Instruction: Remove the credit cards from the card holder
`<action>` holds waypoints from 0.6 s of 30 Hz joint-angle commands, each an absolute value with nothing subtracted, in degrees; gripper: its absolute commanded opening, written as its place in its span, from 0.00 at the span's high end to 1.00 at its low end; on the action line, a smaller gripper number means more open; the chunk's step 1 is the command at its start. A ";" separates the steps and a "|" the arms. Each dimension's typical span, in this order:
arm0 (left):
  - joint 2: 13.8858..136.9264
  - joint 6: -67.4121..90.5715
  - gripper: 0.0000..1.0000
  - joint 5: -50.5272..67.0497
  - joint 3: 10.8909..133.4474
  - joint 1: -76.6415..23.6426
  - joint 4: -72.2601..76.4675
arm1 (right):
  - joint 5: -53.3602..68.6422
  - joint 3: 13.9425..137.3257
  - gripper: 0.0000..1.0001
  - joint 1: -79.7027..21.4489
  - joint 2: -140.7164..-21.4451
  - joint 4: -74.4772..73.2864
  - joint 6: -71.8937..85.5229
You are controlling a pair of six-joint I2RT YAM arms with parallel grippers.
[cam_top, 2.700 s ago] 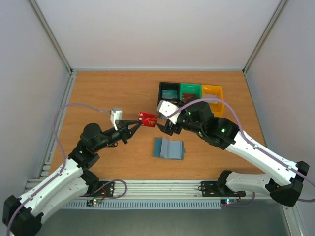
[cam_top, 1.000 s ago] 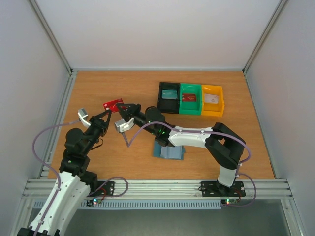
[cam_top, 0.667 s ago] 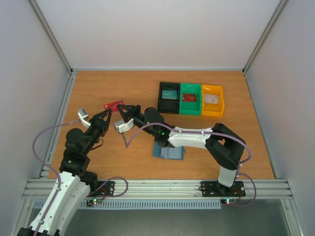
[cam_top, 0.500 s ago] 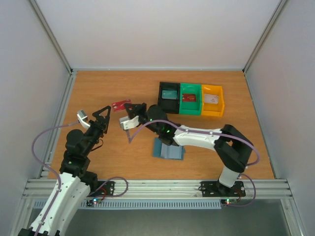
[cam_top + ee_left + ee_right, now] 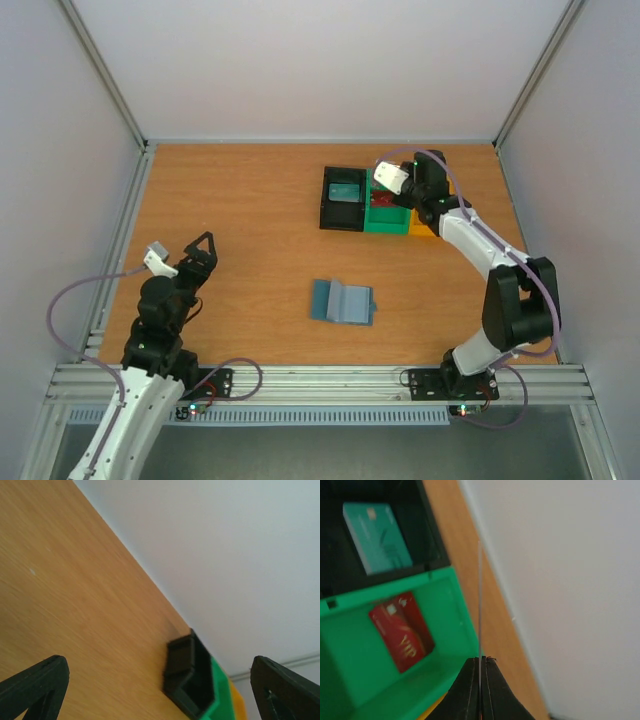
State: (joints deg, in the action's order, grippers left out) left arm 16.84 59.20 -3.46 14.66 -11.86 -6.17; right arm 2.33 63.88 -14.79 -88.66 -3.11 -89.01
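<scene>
Card (image 5: 479, 605) stands edge-on in the right pincer (image 5: 480, 661), which is clenched on its lower edge above the green bin (image 5: 385, 589). A red card (image 5: 402, 637) lies there, so this looks like a drop. The holder (image 5: 342, 302) rests on the worktop (image 5: 250, 200), well apart. The left pincer (image 5: 200, 242) is released, empty.

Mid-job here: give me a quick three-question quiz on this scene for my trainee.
1. True or false: the left gripper holds a card.
2. Which bin holds a red card lying flat: A black, B green, C yellow?
3. What is the right gripper shut on?
Key: 1 false, it is open and empty. 2 B, the green bin. 3 A thin card, seen edge-on.
</scene>
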 commanded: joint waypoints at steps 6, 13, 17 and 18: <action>13.98 38.52 0.01 -18.63 13.76 -10.66 -9.14 | 7.48 68.50 0.99 -8.20 -97.11 -7.31 -92.84; 17.08 41.12 0.01 -18.59 13.54 -10.58 -10.44 | 10.59 68.97 0.99 -8.17 -101.69 -6.17 -100.45; 18.13 41.31 0.00 -18.54 13.45 -10.50 -10.21 | 10.54 70.74 0.99 -8.22 -104.69 -5.27 -103.12; 18.31 41.35 0.01 -18.62 13.45 -10.54 -10.21 | 10.62 71.53 0.99 -8.20 -105.45 -6.06 -103.89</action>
State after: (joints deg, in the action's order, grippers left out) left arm 17.56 41.87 -16.64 14.00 -10.92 -11.20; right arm 9.08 68.25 -8.29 -103.09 -6.46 -99.07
